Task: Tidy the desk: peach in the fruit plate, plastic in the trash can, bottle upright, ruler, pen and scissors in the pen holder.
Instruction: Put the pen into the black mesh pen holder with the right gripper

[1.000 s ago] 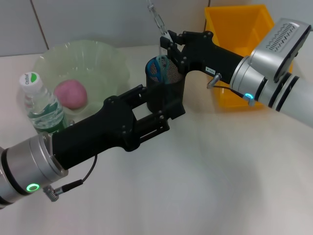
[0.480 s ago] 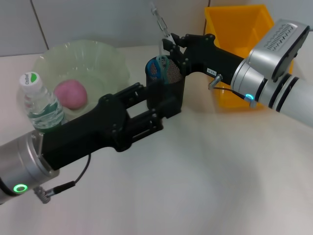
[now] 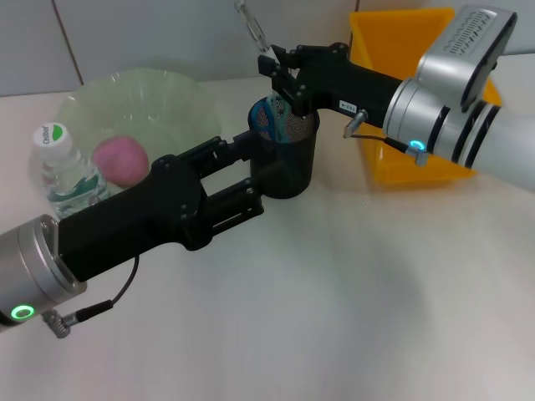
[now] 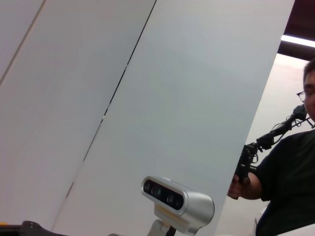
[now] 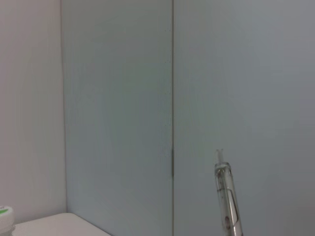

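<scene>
Fingers of right gripper clamp pen above pen holder; left gripper unclear.

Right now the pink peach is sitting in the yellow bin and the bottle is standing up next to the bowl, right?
Not quite. The peach sits in the pale green fruit plate, not in the yellow bin; the head view shows it. The rest is right: the bottle stands upright beside that plate.

Right claw holds pen above pen holder.
</scene>
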Tool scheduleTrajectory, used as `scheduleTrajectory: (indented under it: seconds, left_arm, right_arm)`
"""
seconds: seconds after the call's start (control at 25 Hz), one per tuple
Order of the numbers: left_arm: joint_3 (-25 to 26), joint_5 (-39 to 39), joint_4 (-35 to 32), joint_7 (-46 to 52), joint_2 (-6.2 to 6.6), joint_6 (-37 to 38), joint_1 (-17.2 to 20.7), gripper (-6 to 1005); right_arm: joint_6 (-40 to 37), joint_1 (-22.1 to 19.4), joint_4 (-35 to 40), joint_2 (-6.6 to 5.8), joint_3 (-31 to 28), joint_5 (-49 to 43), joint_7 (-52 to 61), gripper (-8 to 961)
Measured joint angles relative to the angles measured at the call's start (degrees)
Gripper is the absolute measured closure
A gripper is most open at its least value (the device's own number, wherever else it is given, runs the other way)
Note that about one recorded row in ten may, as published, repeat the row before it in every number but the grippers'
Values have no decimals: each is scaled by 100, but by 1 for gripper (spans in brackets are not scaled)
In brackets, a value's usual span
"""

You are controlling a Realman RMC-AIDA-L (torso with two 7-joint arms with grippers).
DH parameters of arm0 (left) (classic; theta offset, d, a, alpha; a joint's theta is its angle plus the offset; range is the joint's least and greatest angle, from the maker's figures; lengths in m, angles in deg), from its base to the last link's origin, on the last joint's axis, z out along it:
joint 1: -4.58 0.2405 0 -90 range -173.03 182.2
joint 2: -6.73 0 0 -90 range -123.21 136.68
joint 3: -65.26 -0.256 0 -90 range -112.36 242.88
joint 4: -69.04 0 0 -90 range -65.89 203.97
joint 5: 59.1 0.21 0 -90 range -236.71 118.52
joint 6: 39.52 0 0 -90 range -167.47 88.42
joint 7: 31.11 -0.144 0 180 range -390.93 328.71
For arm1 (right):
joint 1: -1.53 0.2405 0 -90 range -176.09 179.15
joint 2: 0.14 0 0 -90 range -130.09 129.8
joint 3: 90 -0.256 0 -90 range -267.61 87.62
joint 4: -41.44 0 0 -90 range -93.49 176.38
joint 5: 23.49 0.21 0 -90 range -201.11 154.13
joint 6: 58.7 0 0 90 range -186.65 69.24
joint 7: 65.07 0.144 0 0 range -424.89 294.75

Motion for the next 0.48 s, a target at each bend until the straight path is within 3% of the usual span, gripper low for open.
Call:
scheduleTrajectory:
  seconds: [0.48]
  left_arm:
    - [33, 99, -257, 152, -17, 34, -18, 347]
  right_arm:
    - [229, 6, 24, -6, 263, -7, 420, 799]
